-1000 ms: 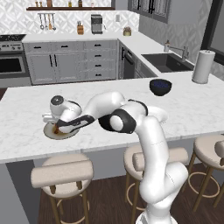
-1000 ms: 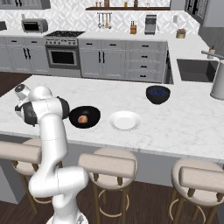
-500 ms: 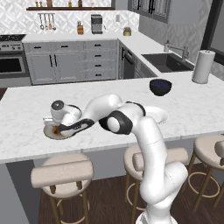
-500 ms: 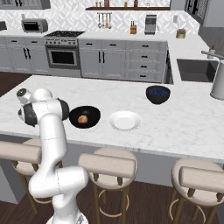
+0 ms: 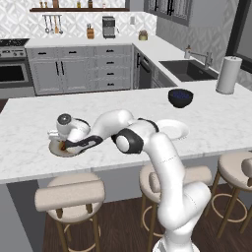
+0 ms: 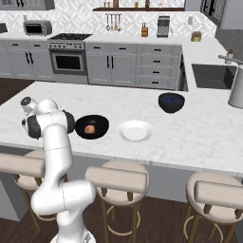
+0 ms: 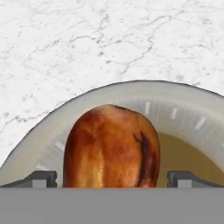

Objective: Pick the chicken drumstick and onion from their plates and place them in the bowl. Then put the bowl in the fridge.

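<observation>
The drumstick [image 7: 111, 146] lies on the grey-olive plate [image 7: 183, 107] near the counter's [image 5: 29, 118] front edge, between the fingertips [image 7: 41, 178] of the wide-open gripper [image 7: 111, 179], which grips nothing. A white plate [image 6: 135, 130] sits just beside it; the black bowl [image 6: 171, 102] stands farther along, contents unclear.

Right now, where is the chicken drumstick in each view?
Left base view: chicken drumstick left of centre, mostly hidden.
Right base view: left of centre, left of the white plate.
Hand view: centre, inside the open gripper.
Shared landmark: the plate under it.
</observation>
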